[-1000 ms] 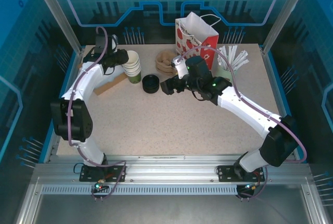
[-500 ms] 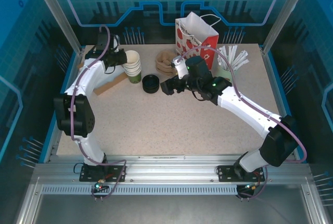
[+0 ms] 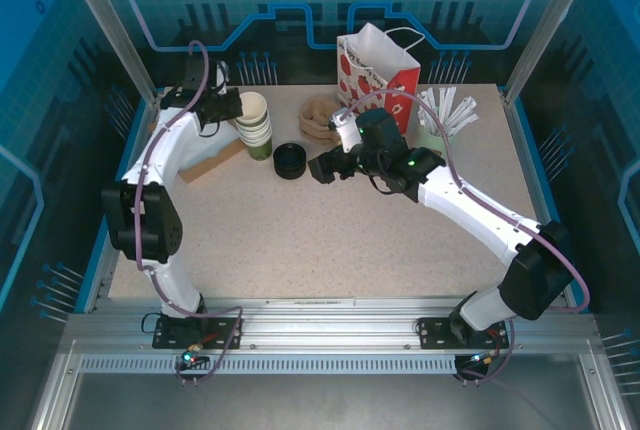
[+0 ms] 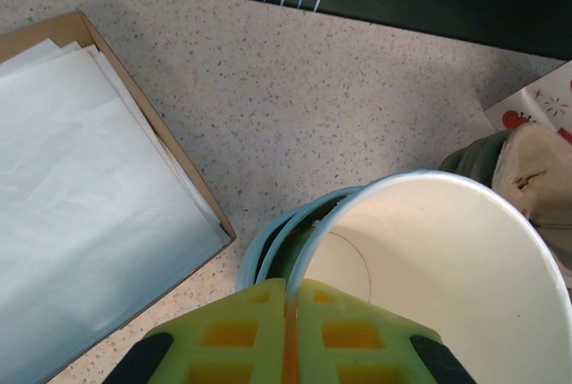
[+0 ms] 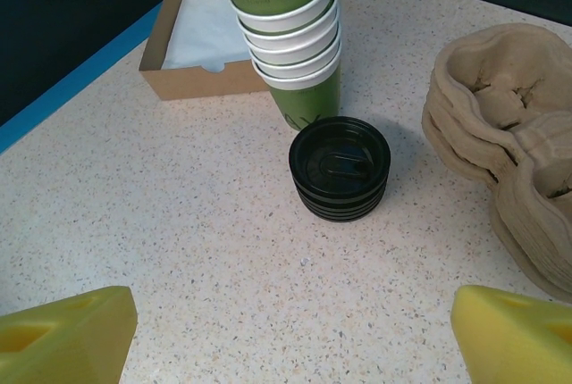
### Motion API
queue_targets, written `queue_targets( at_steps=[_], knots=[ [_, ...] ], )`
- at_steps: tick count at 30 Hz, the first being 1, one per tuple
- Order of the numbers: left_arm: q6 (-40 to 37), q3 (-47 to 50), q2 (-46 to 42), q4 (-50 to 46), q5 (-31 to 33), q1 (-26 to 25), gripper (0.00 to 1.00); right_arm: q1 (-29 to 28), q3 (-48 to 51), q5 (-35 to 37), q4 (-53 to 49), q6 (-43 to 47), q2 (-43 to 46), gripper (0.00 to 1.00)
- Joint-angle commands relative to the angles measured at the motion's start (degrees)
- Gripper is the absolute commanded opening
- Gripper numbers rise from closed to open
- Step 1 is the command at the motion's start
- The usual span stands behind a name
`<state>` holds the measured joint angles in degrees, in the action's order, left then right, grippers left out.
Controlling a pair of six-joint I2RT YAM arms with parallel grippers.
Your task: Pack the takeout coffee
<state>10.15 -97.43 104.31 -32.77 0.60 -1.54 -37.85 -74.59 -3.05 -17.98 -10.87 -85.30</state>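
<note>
Seen from above, bright, even white light falls on the speckled tabletop (image 3: pixel 330 240). The arms cast only soft, short shadows, and their white shells come close to glare. The blue enclosure walls around it are dim, with faint reflections.

In the right wrist view the lid stack (image 5: pixel 340 168) is crisp, with a soft shadow beside it. The fingertips (image 5: pixel 63 335) of the right tool (image 5: pixel 290 339), in the bottom corners, are blurred.

In the left wrist view the top cup (image 4: pixel 447 286) is bright cream inside. The pads (image 4: pixel 232 339) of the left tool (image 4: pixel 290 335) are out of focus, and the white paper (image 4: pixel 89 196) takes a bluish cast.
</note>
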Motion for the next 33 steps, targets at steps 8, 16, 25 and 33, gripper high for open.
queue_targets(
  at_steps=[8,16,25,33],
  knots=[
    [2.08,-8.37,-12.33,-3.63,-2.00,-0.23,0.09,-0.47,-1.42,3.22,-5.19,1.63,6.02,0.93],
    [5.66,17.44,-30.47,4.91,-0.69,-11.26,0.10,5.45,1.62,6.07,-12.20,2.71,12.78,0.94],
    [10.21,42.25,-35.08,13.77,3.51,-30.52,0.11,12.24,11.96,6.06,-13.71,2.51,21.14,0.94],
    [13.84,49.67,-29.42,20.75,7.97,-37.90,0.11,12.71,13.94,4.69,-13.18,2.27,20.97,0.94]
  ],
)
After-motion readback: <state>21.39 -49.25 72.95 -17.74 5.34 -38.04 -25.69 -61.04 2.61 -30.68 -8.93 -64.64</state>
